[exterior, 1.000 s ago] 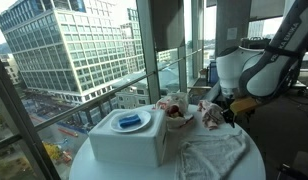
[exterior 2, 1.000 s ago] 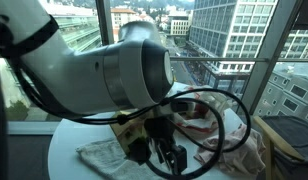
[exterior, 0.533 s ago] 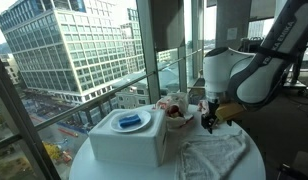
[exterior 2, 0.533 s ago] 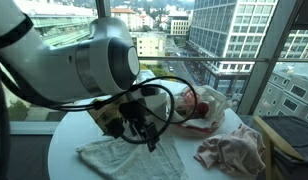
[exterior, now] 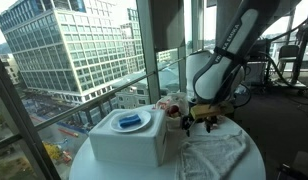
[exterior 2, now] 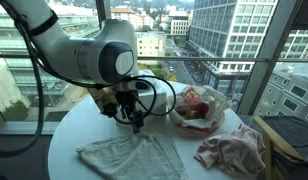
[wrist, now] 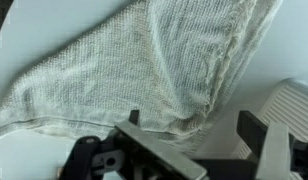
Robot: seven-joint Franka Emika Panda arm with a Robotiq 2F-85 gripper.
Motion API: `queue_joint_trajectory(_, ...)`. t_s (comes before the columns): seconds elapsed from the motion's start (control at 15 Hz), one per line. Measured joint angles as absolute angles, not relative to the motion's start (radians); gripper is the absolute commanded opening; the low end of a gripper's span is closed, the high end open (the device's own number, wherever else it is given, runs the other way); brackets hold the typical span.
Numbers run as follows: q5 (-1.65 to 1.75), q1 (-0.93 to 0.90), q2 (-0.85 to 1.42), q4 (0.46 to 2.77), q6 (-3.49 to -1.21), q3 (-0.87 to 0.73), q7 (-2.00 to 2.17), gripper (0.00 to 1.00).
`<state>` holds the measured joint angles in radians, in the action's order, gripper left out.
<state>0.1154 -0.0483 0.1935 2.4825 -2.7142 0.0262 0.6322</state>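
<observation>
Wrist view shows your claw [wrist: 192, 125] wide open, holding nothing, hanging well above the cream waffle-weave cloth [wrist: 144, 70], which fills the upper middle of frame, lying on the round white desk [wrist: 44, 40].

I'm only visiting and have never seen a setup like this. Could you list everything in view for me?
table: one, white, round, beside the windows
windows: several, clear, behind the table, city buildings outside
towel: one, cream, spread flat on the table under the gripper
cloth: one, pinkish, crumpled near the table's edge beside the towel
plastic bag: one, clear with red and pink contents, at the window side of the table
box: one, white, on the table
dish: one, white, on top of the box
robot arm: one, white and grey, bent over the table
gripper: one, black, open and empty, above the towel's edge
</observation>
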Motion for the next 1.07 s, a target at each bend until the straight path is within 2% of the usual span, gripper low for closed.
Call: queue_joint_trajectory(1.07,-0.049,-0.07,0.548,2.149,-2.658,0.002,0.466,1.0)
